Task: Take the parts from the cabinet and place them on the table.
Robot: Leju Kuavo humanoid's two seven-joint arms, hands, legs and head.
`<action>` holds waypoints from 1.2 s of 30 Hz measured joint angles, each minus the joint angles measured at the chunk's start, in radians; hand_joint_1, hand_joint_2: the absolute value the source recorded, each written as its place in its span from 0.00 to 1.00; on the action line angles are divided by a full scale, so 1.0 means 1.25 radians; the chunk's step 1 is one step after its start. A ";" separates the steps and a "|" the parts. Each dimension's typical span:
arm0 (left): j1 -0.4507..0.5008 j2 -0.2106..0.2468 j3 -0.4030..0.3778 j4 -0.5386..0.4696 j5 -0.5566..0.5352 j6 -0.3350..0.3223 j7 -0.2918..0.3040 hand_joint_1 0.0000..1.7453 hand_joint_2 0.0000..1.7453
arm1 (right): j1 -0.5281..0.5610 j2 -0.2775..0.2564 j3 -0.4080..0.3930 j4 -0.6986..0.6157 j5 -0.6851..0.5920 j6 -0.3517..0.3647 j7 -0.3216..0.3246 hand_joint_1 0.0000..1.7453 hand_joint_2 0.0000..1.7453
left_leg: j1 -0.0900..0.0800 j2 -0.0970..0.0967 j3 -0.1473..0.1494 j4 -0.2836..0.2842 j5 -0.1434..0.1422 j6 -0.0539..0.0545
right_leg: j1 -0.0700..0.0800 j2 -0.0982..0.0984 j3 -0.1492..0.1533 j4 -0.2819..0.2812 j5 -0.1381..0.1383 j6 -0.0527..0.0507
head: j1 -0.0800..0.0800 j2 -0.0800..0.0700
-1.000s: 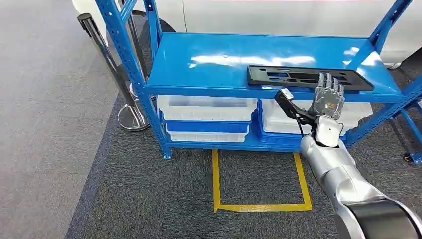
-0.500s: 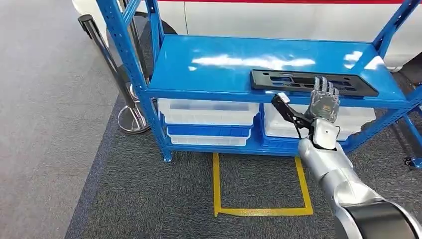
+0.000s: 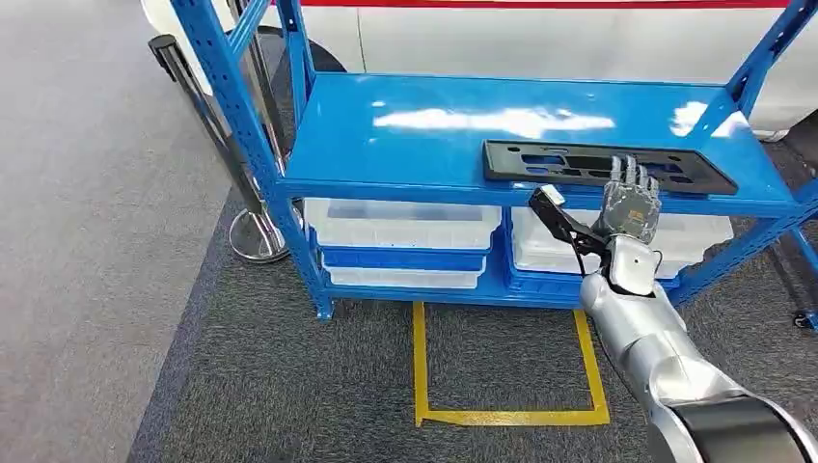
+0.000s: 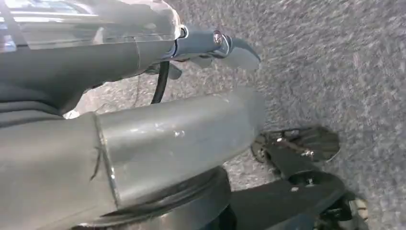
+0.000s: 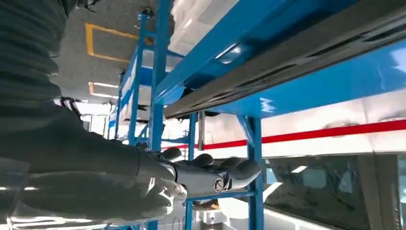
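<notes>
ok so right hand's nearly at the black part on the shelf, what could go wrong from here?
1. The black part is long and flat, and the right hand is lined up right of its middle; gripped there, it may tilt or slip.
2. It lies flat near the blue shelf's front edge, so the fingers could push it back instead of getting under it.
3. The rack's right post stands close; lifting could clip it.

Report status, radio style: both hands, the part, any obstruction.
Right hand open, at the shelf edge by the black part. Left hand low over carpet, holding nothing. Part flat on the blue shelf. Nothing in the way.
</notes>
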 joint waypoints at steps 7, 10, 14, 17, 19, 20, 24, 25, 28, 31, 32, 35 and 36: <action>0.002 0.000 0.000 0.000 0.000 0.000 -0.001 0.00 0.00 | 0.005 0.001 -0.002 0.001 0.001 0.001 -0.001 0.00 1.00 | 0.006 0.002 -0.133 0.230 -0.058 -0.007 | 0.005 0.001 0.019 -0.001 -0.015 -0.017 | -0.002 0.000; 0.001 0.000 0.000 0.000 0.000 0.000 -0.001 0.00 0.00 | 0.005 0.002 -0.003 0.000 0.001 0.001 -0.001 0.00 1.00 | 0.005 0.000 -0.055 0.034 0.054 0.006 | 0.006 0.003 0.035 0.002 -0.029 -0.011 | -0.001 0.000; 0.001 0.001 0.000 0.001 -0.001 0.000 -0.001 0.00 0.00 | 0.004 0.002 -0.006 0.001 -0.002 0.005 -0.003 0.00 1.00 | -0.001 0.000 -0.037 0.011 0.033 0.011 | 0.008 0.007 0.031 -0.001 -0.029 0.003 | -0.001 0.000; -0.001 0.000 0.000 0.001 -0.001 0.000 -0.002 0.00 0.00 | 0.001 0.002 -0.010 -0.001 -0.002 0.006 -0.004 0.00 1.00 | 0.007 0.006 -0.020 -0.012 0.039 0.026 | 0.009 0.005 0.019 0.036 -0.057 0.014 | 0.004 0.000; -0.003 0.000 0.000 0.001 -0.001 0.000 -0.002 0.00 0.00 | -0.002 0.000 -0.012 -0.001 -0.002 0.007 -0.002 0.00 1.00 | 0.007 0.007 -0.020 -0.012 0.037 0.030 | 0.007 0.004 -0.047 0.159 -0.109 0.022 | 0.005 0.000; -0.002 0.000 0.000 0.001 -0.001 -0.001 -0.002 0.00 0.00 | 0.001 0.000 -0.013 0.000 -0.002 0.008 -0.001 0.00 1.00 | 0.007 0.008 -0.018 -0.011 0.034 0.031 | 0.005 0.004 -0.080 0.212 -0.122 0.026 | 0.005 0.000; 0.001 -0.001 0.000 0.001 -0.001 -0.001 -0.002 0.00 0.00 | 0.008 0.000 -0.016 0.001 0.001 0.010 0.000 0.00 1.00 | 0.007 0.016 -0.007 -0.004 0.019 0.026 | 0.000 -0.007 -0.054 0.107 -0.017 0.027 | 0.005 0.000; 0.000 -0.001 0.000 0.001 -0.001 0.000 -0.002 0.00 0.00 | 0.006 0.000 -0.017 0.001 0.003 0.010 0.001 0.00 1.00 | 0.007 0.018 -0.002 -0.001 0.013 0.023 | 0.000 -0.019 -0.021 0.036 0.018 0.024 | 0.005 0.000; 0.000 -0.001 0.000 0.001 -0.001 0.000 -0.002 0.00 0.00 | 0.005 0.000 -0.017 0.001 0.008 0.012 0.002 0.00 1.00 | 0.001 0.026 0.000 0.002 0.006 0.011 | 0.012 -0.024 -0.007 0.007 0.000 0.012 | 0.005 0.000; 0.000 -0.002 0.000 0.001 -0.001 0.000 -0.002 0.00 0.00 | 0.006 0.000 -0.017 0.000 0.008 0.012 0.004 0.00 1.00 | 0.002 0.034 0.002 0.005 -0.008 -0.002 | 0.003 -0.011 0.001 -0.001 0.001 -0.003 | 0.005 0.000; -0.001 -0.002 0.000 0.001 -0.001 0.000 -0.002 0.00 0.00 | 0.005 0.001 -0.017 0.000 0.009 0.012 0.004 0.00 1.00 | 0.003 0.023 -0.005 0.033 -0.026 -0.005 | 0.004 -0.008 0.006 -0.003 -0.001 -0.010 | 0.005 0.000; 0.000 -0.002 0.000 0.001 -0.001 0.000 -0.002 0.00 0.00 | 0.005 0.001 -0.017 0.001 0.009 0.013 0.004 0.00 1.00 | 0.005 0.014 -0.099 0.218 -0.106 -0.010 | 0.006 0.002 0.009 -0.003 -0.005 -0.018 | 0.003 0.000; 0.002 -0.002 0.000 0.001 -0.001 0.000 -0.002 0.00 0.00 | 0.007 0.001 -0.017 0.001 0.009 0.013 0.003 0.00 1.00 | 0.005 0.014 -0.127 0.262 -0.112 -0.011 | 0.007 0.007 0.010 -0.002 -0.006 -0.019 | 0.003 0.000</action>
